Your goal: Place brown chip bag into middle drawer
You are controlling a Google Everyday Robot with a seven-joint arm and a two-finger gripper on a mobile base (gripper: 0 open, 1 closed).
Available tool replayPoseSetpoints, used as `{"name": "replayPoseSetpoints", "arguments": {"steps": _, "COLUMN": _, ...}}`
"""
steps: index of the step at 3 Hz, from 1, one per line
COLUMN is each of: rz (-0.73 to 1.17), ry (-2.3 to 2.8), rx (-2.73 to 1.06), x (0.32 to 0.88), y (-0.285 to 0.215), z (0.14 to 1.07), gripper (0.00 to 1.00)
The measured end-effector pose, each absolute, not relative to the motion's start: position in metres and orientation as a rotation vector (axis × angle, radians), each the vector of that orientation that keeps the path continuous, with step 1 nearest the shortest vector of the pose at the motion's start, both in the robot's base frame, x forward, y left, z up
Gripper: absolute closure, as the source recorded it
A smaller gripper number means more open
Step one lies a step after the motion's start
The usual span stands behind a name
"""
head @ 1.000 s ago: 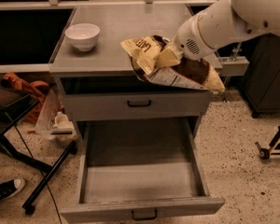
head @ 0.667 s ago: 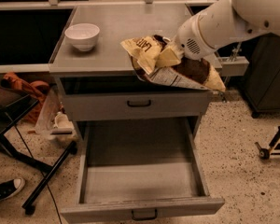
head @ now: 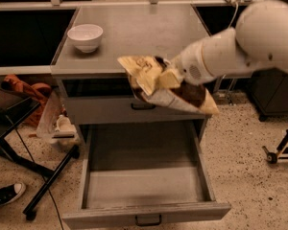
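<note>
The brown chip bag has a dark brown middle and pale yellow ends. It hangs in the air in front of the cabinet's top edge, tilted down to the right. My gripper is shut on the bag's upper left part, with the white arm reaching in from the upper right. The middle drawer is pulled wide open below the bag. Its flat grey floor is bare and its small dark handle sits on the low front strip. The bag is held well above the drawer, over its back right part.
A white bowl stands on the cabinet top at the back left. The upper drawer with a taller front and black handle is shut. A black stand and clutter are to the left, a shoe at the lower left, a wheeled base at the right.
The arm has carried the bag a little down and forward, off the cabinet's top edge and toward the open drawer. The grip on the bag is unchanged.
</note>
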State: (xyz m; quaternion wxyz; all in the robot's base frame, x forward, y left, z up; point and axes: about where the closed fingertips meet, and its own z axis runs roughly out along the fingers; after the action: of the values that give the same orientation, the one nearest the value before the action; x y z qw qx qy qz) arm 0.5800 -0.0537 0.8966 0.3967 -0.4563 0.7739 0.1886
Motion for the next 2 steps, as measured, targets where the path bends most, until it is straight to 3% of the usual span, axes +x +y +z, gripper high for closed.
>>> {"name": "replayPoseSetpoints", "arguments": {"steps": 2, "rz": 0.799, "ry": 2.105, "rx": -0.842, "x": 0.513, "y": -0.072, "z": 0.728, "gripper": 1.0}}
